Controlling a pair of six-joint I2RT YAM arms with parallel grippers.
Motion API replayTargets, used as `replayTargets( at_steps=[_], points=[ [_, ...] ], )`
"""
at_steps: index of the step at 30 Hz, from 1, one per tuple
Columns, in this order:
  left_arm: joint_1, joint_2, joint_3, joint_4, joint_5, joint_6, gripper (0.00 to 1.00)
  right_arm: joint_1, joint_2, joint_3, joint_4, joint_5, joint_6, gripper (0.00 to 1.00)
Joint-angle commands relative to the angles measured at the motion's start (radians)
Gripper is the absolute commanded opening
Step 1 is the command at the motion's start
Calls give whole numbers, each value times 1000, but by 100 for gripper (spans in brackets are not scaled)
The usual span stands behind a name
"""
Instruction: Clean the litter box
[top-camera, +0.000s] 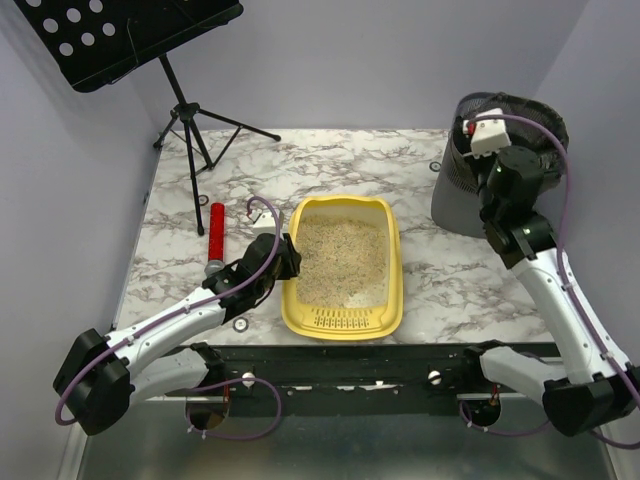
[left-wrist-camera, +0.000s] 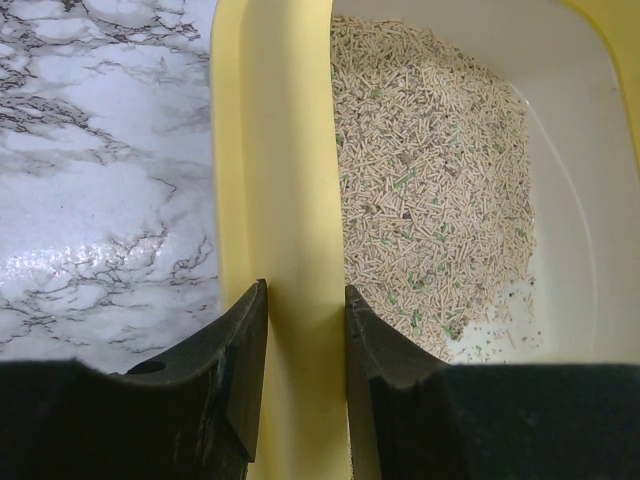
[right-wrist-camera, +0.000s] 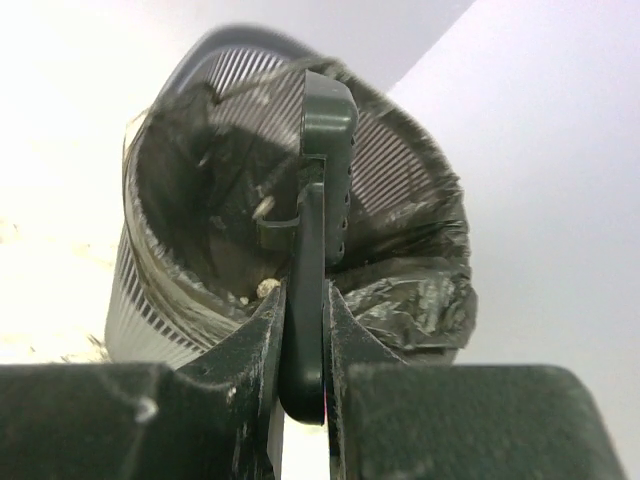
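Observation:
The yellow litter box (top-camera: 393, 262) lies at the table's near middle, with beige litter (top-camera: 340, 260) inside and its slotted sieve end (top-camera: 342, 318) towards me. My left gripper (top-camera: 287, 256) is shut on its left rim; in the left wrist view (left-wrist-camera: 305, 300) the jaws press both sides of the yellow rim (left-wrist-camera: 285, 150). My right gripper (top-camera: 480, 118) is held over the grey bin (top-camera: 455, 195). In the right wrist view (right-wrist-camera: 305, 300) it is shut on a dark grey slotted scoop (right-wrist-camera: 325, 150) that points into the black bag (right-wrist-camera: 210, 180).
A red cylindrical tool (top-camera: 215, 235) lies on the marble table left of the litter box. A black music stand (top-camera: 190, 110) stands at the back left. The grey bin stands at the back right by the wall.

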Motion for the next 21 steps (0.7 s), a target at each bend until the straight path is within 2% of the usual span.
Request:
replayTargets(
  at_steps=[1,5,7,10,13,14,17,19,21],
  points=[
    [-5,1,-23,-96,39,3,8,-3,-112,65,70,2,116,1],
    [-5,3,-20,-94,39,3,8,-3,-184,68,60,-9,251,1],
    [-5,8,-15,-93,38,3,8,-3,-210,93,-13,-38,369,2],
    [-5,18,-7,-88,44,12,8,-3,-216,131,-114,-196,516,0],
    [-5,44,15,-77,79,48,8,-3,-201,169,-205,-476,679,1],
    [-5,54,23,-84,79,51,8,-1,-182,174,-220,-644,720,0],
    [-5,72,29,-74,90,83,8,2,-149,150,-237,-907,849,0],
    [-3,84,34,-62,126,133,8,6,-116,120,-300,-934,935,0],
    [-5,106,61,-82,156,193,8,9,-100,81,-366,-997,941,0]
  ],
)
